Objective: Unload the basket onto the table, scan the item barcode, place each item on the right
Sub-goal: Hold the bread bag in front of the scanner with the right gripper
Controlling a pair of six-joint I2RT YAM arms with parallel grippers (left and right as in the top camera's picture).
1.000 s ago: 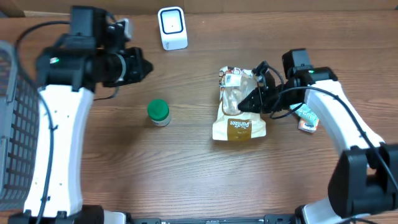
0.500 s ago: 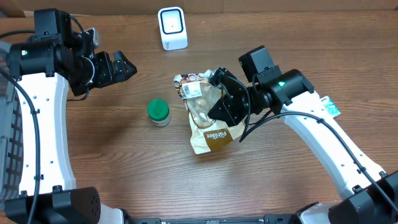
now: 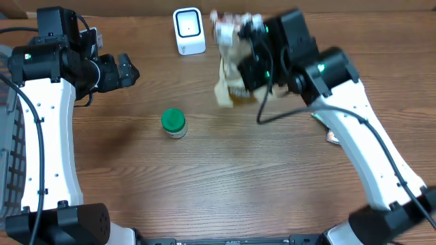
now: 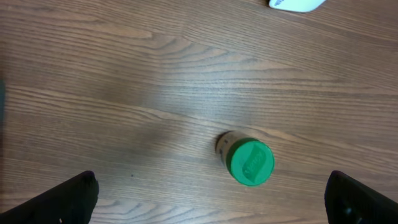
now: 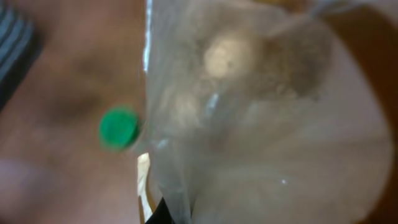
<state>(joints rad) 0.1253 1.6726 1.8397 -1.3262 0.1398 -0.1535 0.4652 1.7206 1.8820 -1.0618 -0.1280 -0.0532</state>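
The item is a clear and cream snack bag (image 3: pixel 227 54). It hangs blurred in the air at the back of the table, just right of the white barcode scanner (image 3: pixel 189 30). My right gripper (image 3: pixel 249 62) is shut on the bag. In the right wrist view the bag (image 5: pixel 261 124) fills most of the frame and hides the fingers. My left gripper (image 3: pixel 129 68) hovers at the left, open and holding nothing; its two dark fingertips (image 4: pixel 74 199) stand wide apart in the left wrist view.
A green-lidded jar (image 3: pixel 173 123) stands upright on the wood left of centre, also seen as the jar (image 4: pixel 250 163) and its lid (image 5: pixel 118 127). A wire basket (image 3: pixel 10 136) borders the left edge. A small packet (image 3: pixel 332 137) lies at the right under my right arm.
My right arm has lifted the bag off the table's middle and carried it back toward the scanner. My left gripper has opened and drawn back to the left.
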